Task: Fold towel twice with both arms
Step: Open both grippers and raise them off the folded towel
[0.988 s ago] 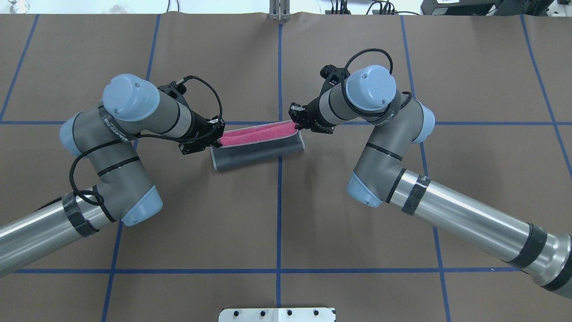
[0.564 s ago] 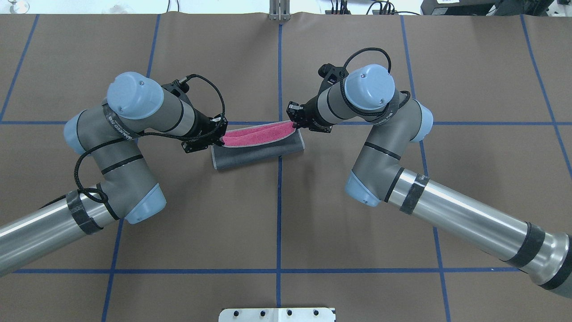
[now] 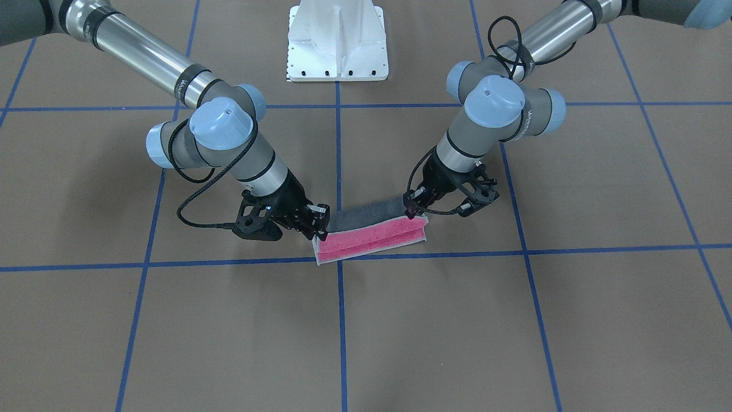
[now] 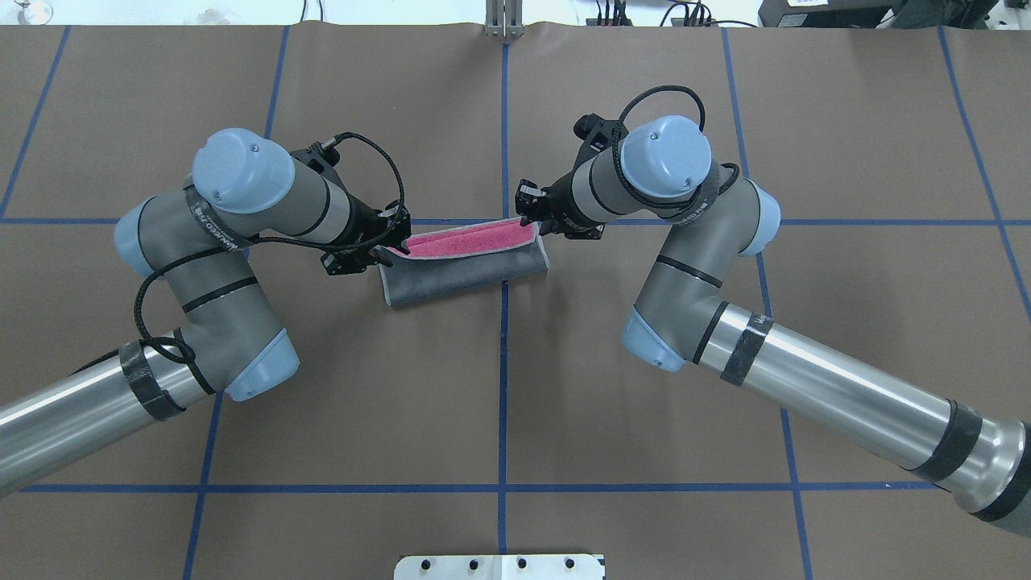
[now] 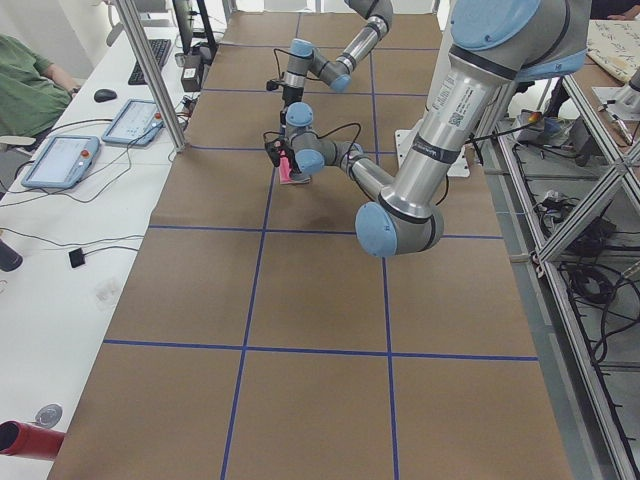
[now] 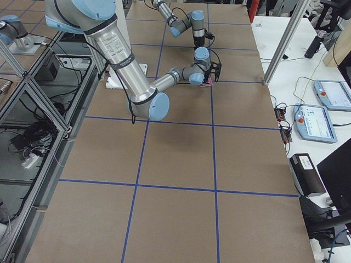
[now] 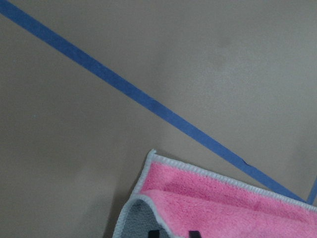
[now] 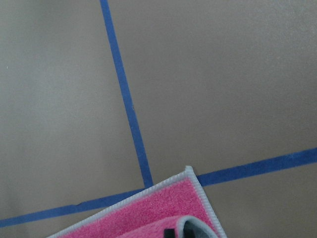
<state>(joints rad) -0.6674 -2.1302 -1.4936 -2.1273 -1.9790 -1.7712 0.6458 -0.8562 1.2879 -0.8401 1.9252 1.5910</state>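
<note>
On the table (image 4: 362, 403), half-folded towel (image 4: 463, 270)

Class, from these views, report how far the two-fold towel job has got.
Done: no fold looks finished. In hand: apparently the first fold. The left end effector and right end effector are each letting go of one end of the towel's grey-backed upper layer, with a pink strip uncovered beyond it. Left: finish releasing that edge, then fold again.

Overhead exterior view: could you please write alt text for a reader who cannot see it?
The left gripper and right gripper open at opposite ends of a towel, grey outside, pink inside, folded over on a brown table taped in blue squares.
</note>
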